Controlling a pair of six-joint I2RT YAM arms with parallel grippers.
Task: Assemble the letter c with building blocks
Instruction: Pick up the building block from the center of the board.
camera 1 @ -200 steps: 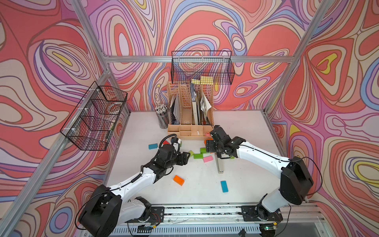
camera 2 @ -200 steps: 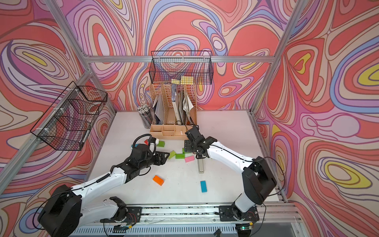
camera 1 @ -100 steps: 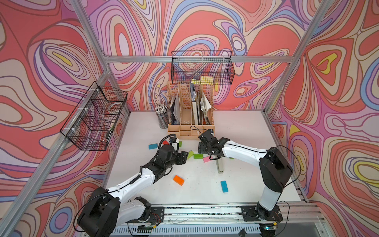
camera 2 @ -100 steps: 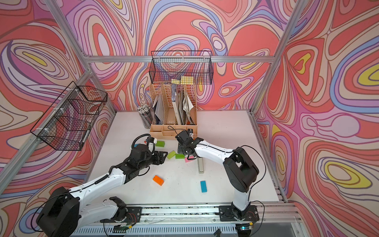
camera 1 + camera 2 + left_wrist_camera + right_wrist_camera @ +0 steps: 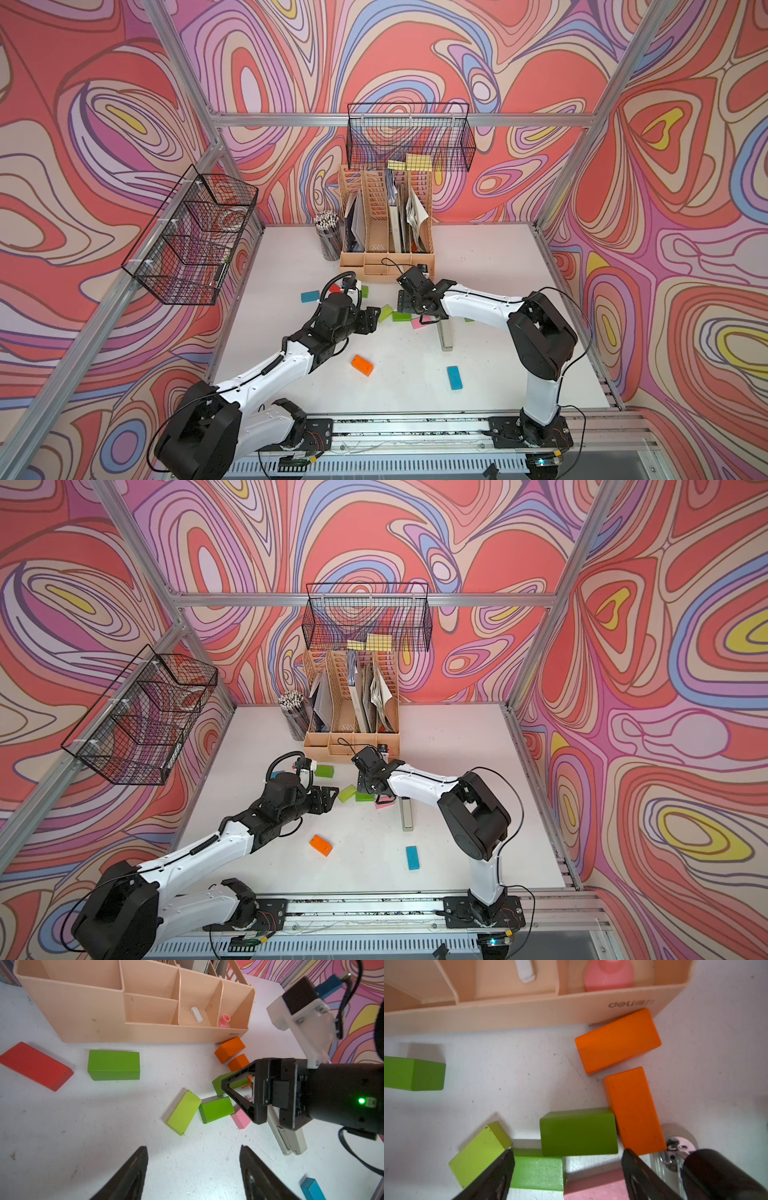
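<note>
Closest to the front of the white table (image 5: 498, 270) lie a blue block (image 5: 455, 377) and an orange block (image 5: 362, 365), far apart from each other and flat on their own. A bit further in is the long stapler (image 5: 445, 336).

The left arm lies low and stretches forward from the front left. The left gripper (image 5: 193, 1148) points at the middle of the table with its fingers apart and nothing in them.

Just past it is a loose bunch of blocks, a jumble more than a tidy letter c. A tilted lime block (image 5: 184, 1112) touches a green block (image 5: 216, 1109), and a pink block (image 5: 241, 1119) lies next to that. Behind them a darker green block (image 5: 578, 1131) presses on the side of an upright orange block (image 5: 634, 1111). A second orange one (image 5: 617, 1041) lies across, bumping the corner of the tan box (image 5: 83, 1012).

The right arm has its elbow up high and reaches across to the bunch. The right gripper (image 5: 568, 1150) points down over the green and pink blocks, fingers wide apart, squeezing nothing.

Off to the left side, along the front of the tan box, are a lone green block (image 5: 113, 1065), a red block (image 5: 35, 1066) and another blue block (image 5: 309, 296).
</note>
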